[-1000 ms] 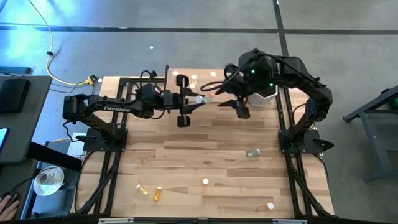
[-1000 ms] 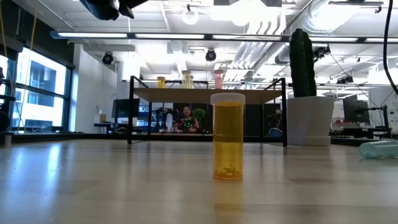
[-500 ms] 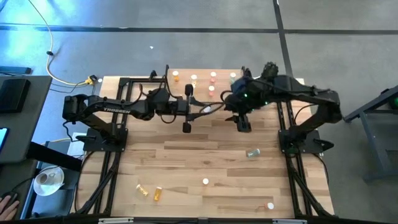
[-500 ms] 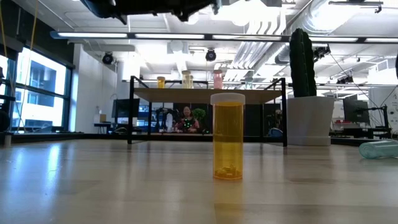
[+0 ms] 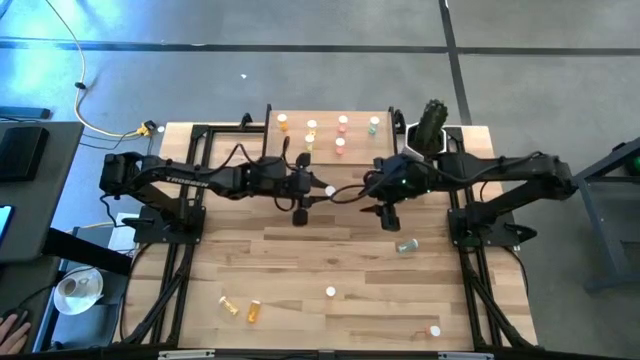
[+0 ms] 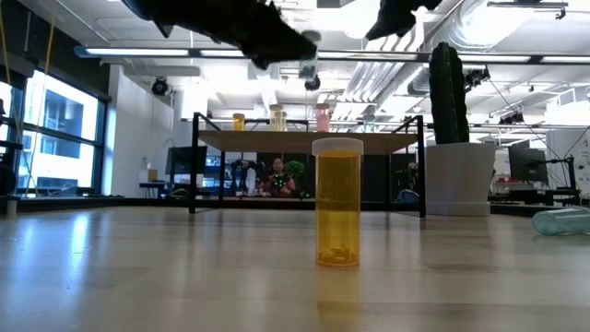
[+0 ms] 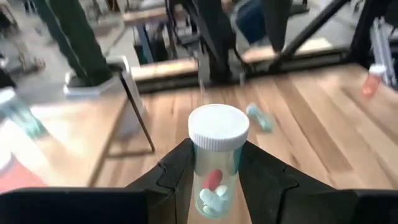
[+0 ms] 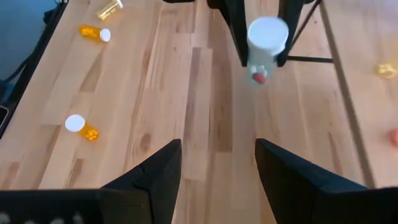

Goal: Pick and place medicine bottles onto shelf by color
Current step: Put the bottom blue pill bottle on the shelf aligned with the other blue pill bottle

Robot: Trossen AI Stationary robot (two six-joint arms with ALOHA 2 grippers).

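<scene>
The left gripper [image 7: 214, 171] is clamping a clear-bodied, white-capped bottle [image 7: 217, 155] between its fingers, holding it in the air just in front of the shelf [image 5: 296, 119]. The right gripper [image 8: 214, 165] is hanging with its fingers spread and empty, facing that bottle, also just in front of the shelf. Six bottles are standing on the shelf. If this is a handover, the right fingers should be closing around the body before the left ones let go.

Open-plan robotics lab, exposed ceiling ducts [image 6: 387, 78], large windows [image 6: 55, 138], monitors [image 6: 527, 164], concrete floor [image 5: 200, 60], wooden test table [image 5: 330, 250]
</scene>
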